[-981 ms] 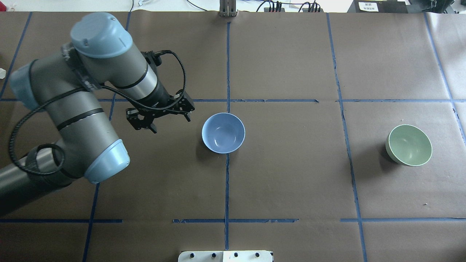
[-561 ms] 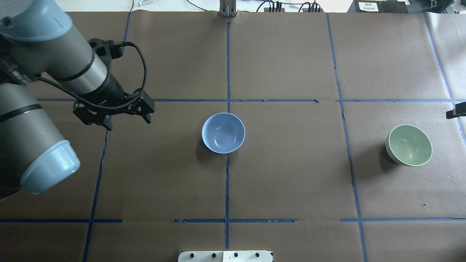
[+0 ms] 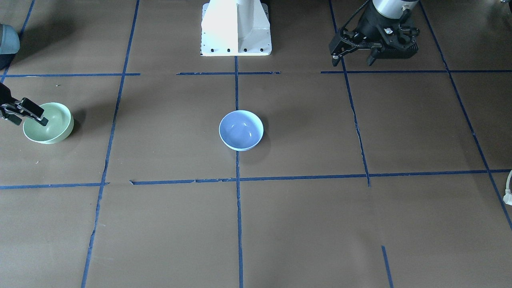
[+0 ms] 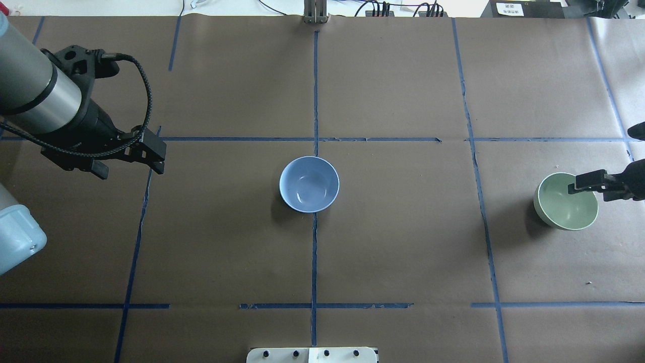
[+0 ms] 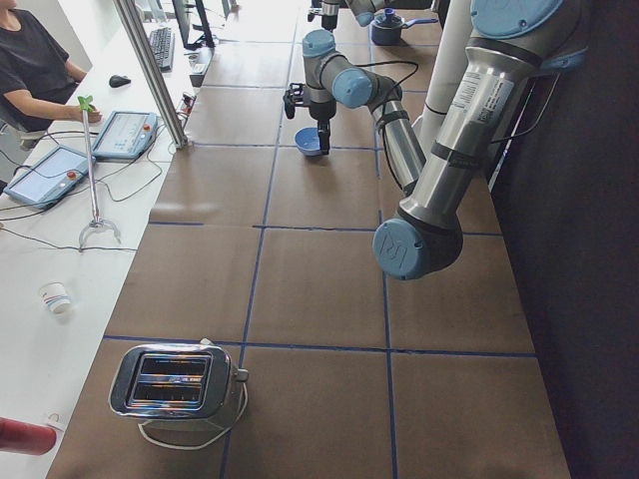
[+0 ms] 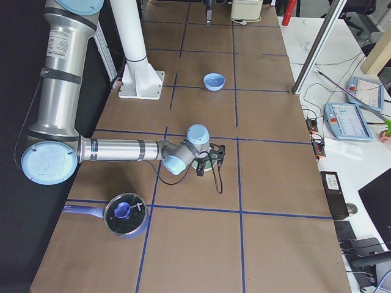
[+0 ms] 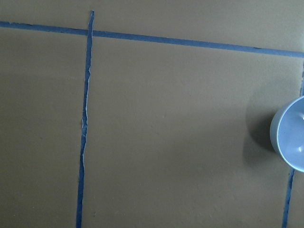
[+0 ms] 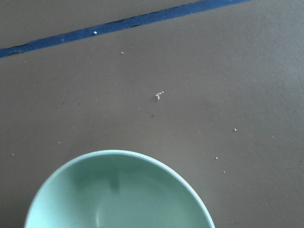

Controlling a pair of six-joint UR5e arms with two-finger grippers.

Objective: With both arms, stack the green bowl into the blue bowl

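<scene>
Right, current state. The blue bowl (image 4: 309, 184) sits upright at the centre of the overhead frame, on the brown counter (image 4: 403, 242), over the vertical blue tape line (image 4: 315, 91). The green bowl (image 4: 562, 212) is upright at the right of that frame, well apart from the blue bowl.

The right arm (image 6: 116, 149) comes in low from the right edge at the green bowl. Right jaws: apart. One finger (image 4: 587, 182) lies over the bowl's inside near its upper right rim. The other tip shows just outside the bowl's right rim. Contact with the rim: cannot tell. The right wrist view has the green bowl's rim at the bottom, with bare counter above it.

The left arm (image 4: 30, 96) is at the upper left of the overhead frame. Left jaws: apart and empty, above the counter, well left of the blue bowl. The left wrist view catches the blue bowl at its right edge.

Front view: the white pedestal (image 3: 236, 28) is top centre. Right side view: a lidded pot (image 6: 125, 213) is lower left, near the right arm.
</scene>
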